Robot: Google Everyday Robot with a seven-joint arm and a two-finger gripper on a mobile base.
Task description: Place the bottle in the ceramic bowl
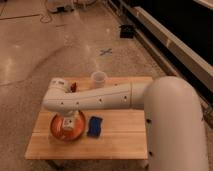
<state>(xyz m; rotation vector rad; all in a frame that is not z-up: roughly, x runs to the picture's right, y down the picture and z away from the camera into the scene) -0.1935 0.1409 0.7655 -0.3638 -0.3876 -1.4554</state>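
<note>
An orange ceramic bowl (pixel 56 131) sits on the left part of the wooden table (pixel 120 142). My gripper (pixel 70 121) hangs straight down into the bowl from the white arm (pixel 100 97) that crosses the table. A small pale bottle-like shape (pixel 68 126) shows inside the bowl, right at the gripper. The gripper hides most of it, so I cannot tell whether it is held or resting in the bowl.
A blue object (pixel 94 126) lies just right of the bowl. A white cup (pixel 98 78) stands at the table's back edge. A small red-orange item (pixel 74 87) sits behind the arm. The arm's bulky white body (pixel 175 130) covers the table's right end.
</note>
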